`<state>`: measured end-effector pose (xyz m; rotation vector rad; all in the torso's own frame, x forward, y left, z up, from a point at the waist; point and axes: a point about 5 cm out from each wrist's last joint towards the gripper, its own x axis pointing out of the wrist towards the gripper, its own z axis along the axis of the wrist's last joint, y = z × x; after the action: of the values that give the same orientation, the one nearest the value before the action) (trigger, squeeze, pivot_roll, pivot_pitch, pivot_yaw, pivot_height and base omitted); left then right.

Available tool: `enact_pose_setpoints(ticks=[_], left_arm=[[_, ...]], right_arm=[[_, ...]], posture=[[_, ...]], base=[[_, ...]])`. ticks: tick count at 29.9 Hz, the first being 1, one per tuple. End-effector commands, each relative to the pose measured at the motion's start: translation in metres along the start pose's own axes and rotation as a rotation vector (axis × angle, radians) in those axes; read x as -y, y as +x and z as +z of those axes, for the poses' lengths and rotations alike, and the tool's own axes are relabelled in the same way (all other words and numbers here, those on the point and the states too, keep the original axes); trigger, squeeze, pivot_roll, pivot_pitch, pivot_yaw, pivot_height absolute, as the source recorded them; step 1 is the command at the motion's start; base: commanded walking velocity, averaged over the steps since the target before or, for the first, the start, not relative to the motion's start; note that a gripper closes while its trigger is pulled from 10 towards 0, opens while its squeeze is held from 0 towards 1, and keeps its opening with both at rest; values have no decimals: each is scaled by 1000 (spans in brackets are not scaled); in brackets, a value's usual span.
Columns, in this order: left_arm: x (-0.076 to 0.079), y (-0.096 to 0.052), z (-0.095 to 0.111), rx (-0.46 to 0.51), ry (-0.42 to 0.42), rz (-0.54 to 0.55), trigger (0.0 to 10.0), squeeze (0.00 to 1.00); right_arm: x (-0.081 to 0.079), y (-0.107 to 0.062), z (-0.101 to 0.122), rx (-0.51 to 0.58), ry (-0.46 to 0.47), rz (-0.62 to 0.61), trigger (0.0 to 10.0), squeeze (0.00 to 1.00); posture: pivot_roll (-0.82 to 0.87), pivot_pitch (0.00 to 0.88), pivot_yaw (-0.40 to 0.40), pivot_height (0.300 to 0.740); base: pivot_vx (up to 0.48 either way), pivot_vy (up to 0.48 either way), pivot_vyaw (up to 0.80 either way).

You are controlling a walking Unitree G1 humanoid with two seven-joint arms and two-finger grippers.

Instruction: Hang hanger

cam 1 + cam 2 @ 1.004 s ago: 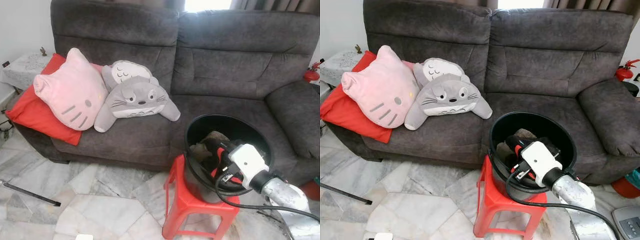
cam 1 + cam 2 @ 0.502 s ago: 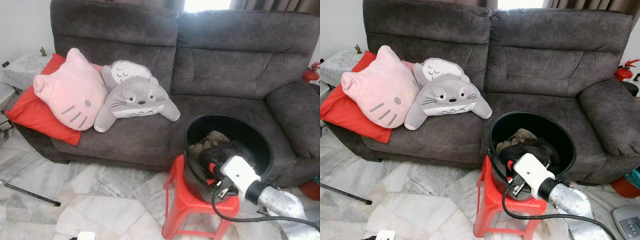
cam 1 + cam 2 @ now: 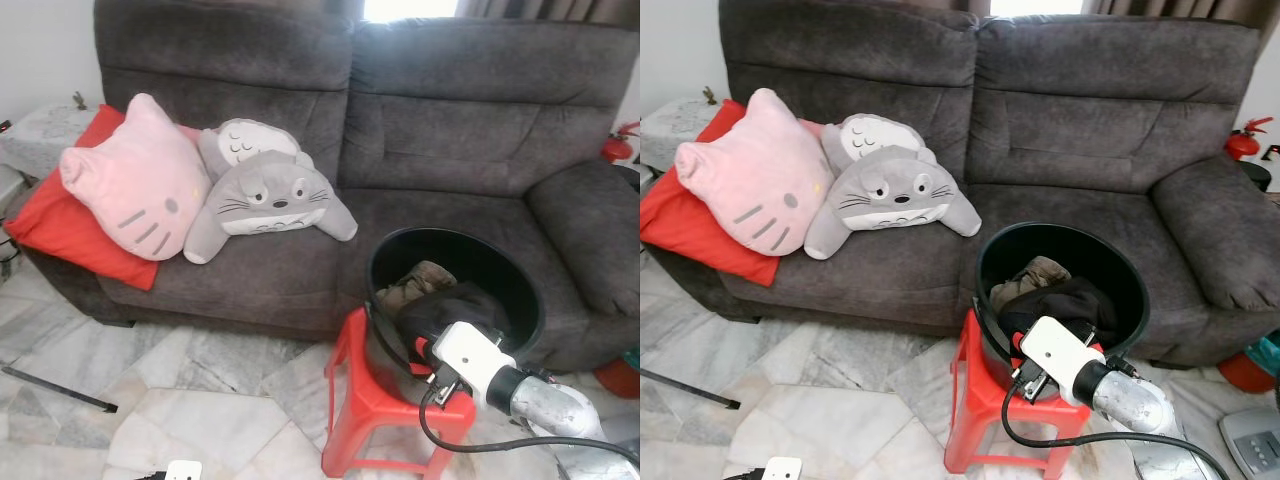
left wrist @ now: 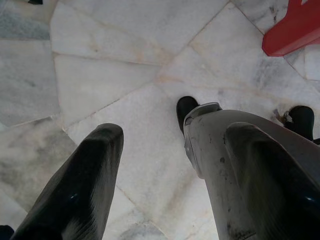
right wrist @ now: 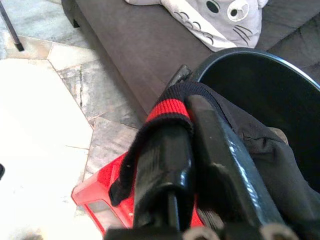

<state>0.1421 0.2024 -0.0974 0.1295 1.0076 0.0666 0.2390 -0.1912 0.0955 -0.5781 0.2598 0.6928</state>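
A black bucket point(image 3: 452, 235) stands on a red plastic stool point(image 3: 372, 408) in front of the sofa. A black garment with a red-striped cuff point(image 5: 167, 111) lies in it, draped toward its near rim, next to a khaki cloth point(image 3: 425, 277). My right gripper point(image 5: 182, 114) is at the bucket's near rim and is shut on the cuff. In the eye views its white wrist point(image 3: 470, 358) covers the fingers. My left gripper point(image 4: 175, 135) hangs open over the marble floor, with my own leg seen past it.
A dark grey sofa point(image 3: 450, 130) carries a pink cat cushion point(image 3: 135, 180), a grey plush point(image 3: 265, 195) and a red cushion point(image 3: 50, 225). A black rod point(image 3: 60, 390) lies on the floor. A red extinguisher point(image 3: 622, 145) stands far right.
My right gripper has drawn back from inside the bucket to its near rim, pulling the black garment down with it. The camera has shifted slightly.
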Motion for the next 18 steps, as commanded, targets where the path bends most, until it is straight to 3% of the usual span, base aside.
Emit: enact_pose_setpoints(ticks=[1,6,9,14,18], left_arm=[[2,-1,-2,-4,12,-10,10000,0],[4,0,3,13,15,-11,10000,0],[5,1,5,18,16,-10,10000,0],[9,2,9,25,16,-14,10000,0],[9,2,9,26,15,-15,10000,0]], right_arm=[[-3,-1,2,1,-15,39,0,0],[-1,-5,13,54,-11,52,0,0],[15,-7,20,80,-20,-70,0,0],[43,-14,32,158,30,-441,0,0],[41,-23,29,145,85,-512,0,0]], posture=[[-114,0,-40,740],[-114,0,-40,740],[-122,0,-39,740],[-126,0,-40,740],[-126,0,-40,740]], base=[[0,0,0],[0,0,0],[0,0,0],[0,0,0],[0,0,0]])
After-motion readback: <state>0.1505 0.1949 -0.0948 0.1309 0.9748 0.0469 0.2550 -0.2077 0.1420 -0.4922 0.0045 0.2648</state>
